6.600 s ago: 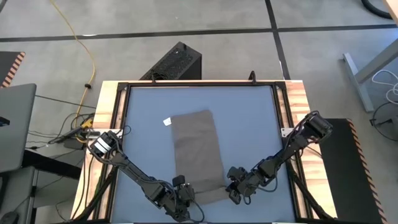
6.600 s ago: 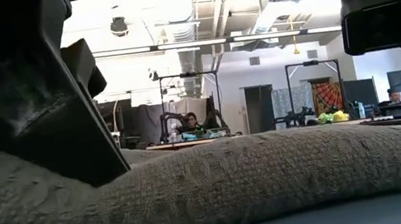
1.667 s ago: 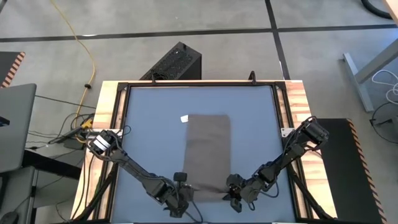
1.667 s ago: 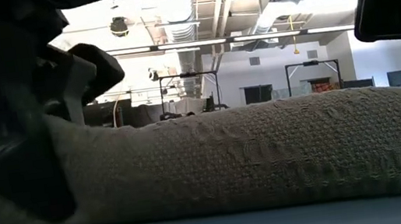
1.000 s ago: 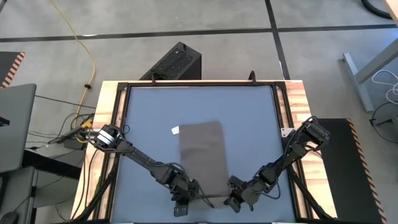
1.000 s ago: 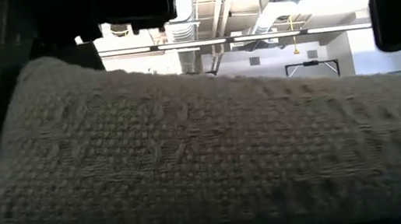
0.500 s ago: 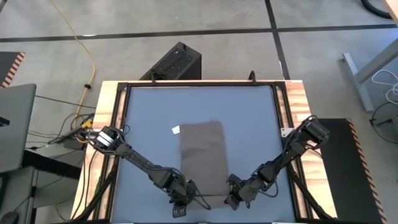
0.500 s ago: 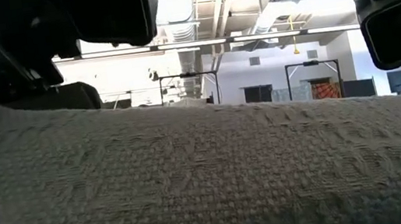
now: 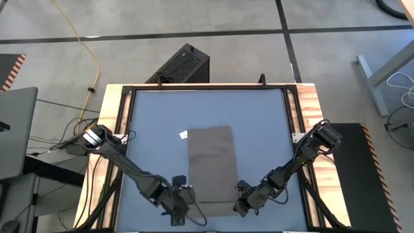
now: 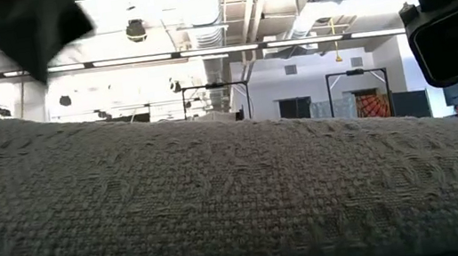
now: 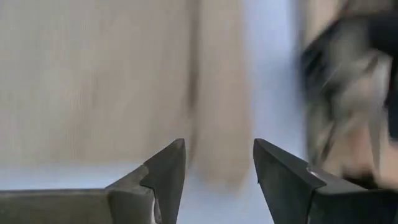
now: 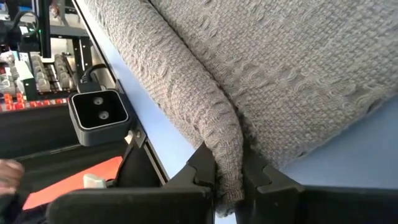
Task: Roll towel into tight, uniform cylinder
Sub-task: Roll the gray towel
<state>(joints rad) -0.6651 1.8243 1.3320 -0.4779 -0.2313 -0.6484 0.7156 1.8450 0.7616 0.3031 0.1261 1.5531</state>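
The taupe towel (image 9: 210, 165) lies flat on the blue table (image 9: 265, 123) as a long strip running near to far, with a thicker folded-over band along its near end (image 10: 221, 201). Its white tag (image 9: 183, 134) sticks out at the far left corner. My left gripper (image 9: 181, 200) stands open just left of the towel's near left corner, and the left wrist view shows its fingers (image 11: 217, 168) apart with the towel beyond them. My right gripper (image 9: 240, 206) is shut on the near right corner. My right gripper pinches the folded-over near edge of the towel at its right corner (image 12: 227, 146) between its two fingers (image 12: 204, 163). The fingers come in low from the table's right side. The fold runs away from them along the near end, and the towel rests on the table.
A wooden frame (image 9: 113, 116) borders the table. A black box (image 9: 181, 65) stands on the floor beyond the far edge and a laptop (image 9: 16, 129) to the left. The low camera (image 12: 99, 112) sits at the near edge, close to the towel.
My left gripper has opened, let go of the towel's near left corner, and drawn back toward the table's left edge. The left end of the near fold, which stood raised, has sunk back down. My right gripper has kept its hold.
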